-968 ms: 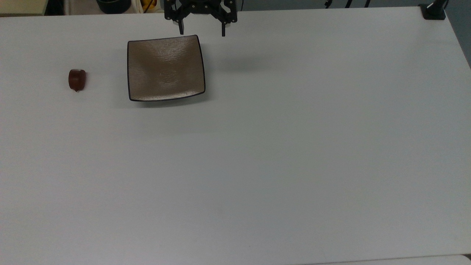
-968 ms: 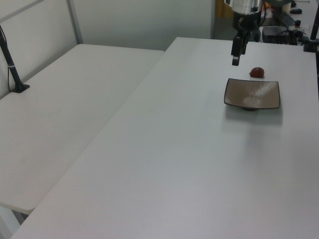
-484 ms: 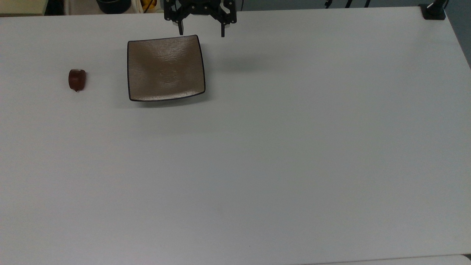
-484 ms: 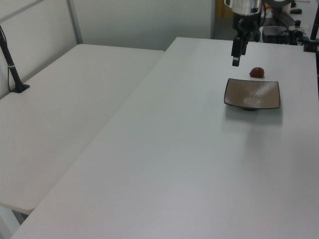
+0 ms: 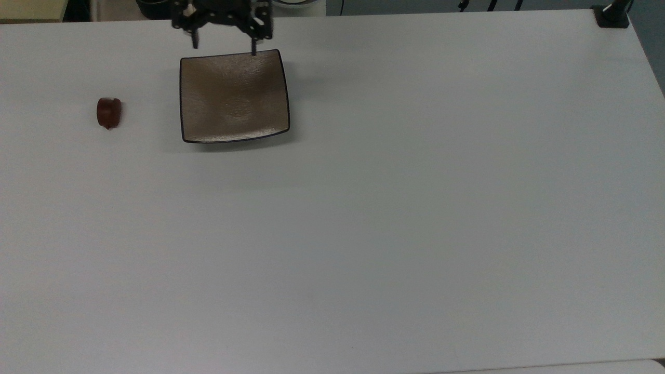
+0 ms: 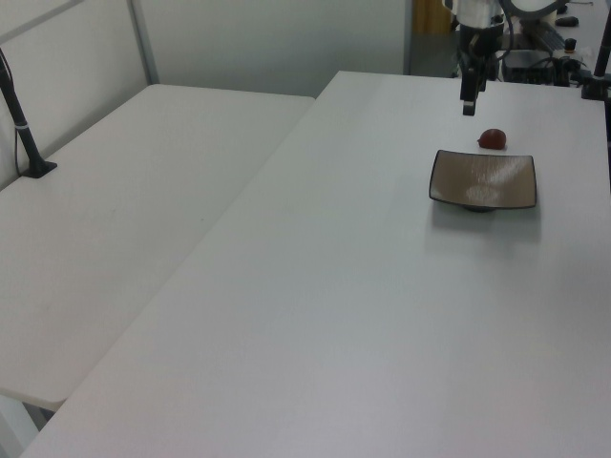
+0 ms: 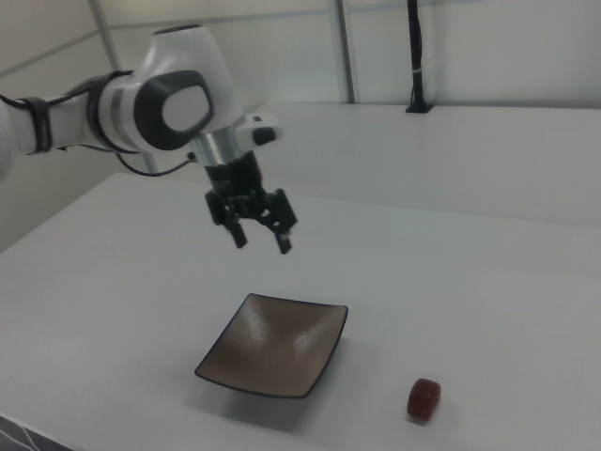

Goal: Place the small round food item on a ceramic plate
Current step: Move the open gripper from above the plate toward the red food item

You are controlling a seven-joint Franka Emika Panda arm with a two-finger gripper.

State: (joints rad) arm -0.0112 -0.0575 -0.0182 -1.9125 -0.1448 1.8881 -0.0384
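The small round food item [image 5: 108, 112] [image 6: 493, 139] [image 7: 423, 399] is a dark red-brown lump lying on the white table, apart from the plate. The square brown ceramic plate [image 5: 234, 96] [image 6: 483, 179] [image 7: 274, 344] with a thin black rim holds nothing. My gripper [image 5: 224, 48] [image 6: 468, 108] [image 7: 262, 241] hangs open in the air above the plate's far edge, with nothing between its fingers. In the top view the food item is to the plate's left; in the right view it is to the plate's right.
The white table [image 5: 363, 218] stretches wide around the plate. A second white table [image 6: 124, 219] adjoins it in the left view. A black clamp [image 5: 612, 15] sits at the top view's upper right corner, and a dark post [image 6: 24, 124] stands on the left view's left.
My gripper has moved toward the top view's left, from beyond the plate's right corner to above its far edge. Plate and food item stay put.
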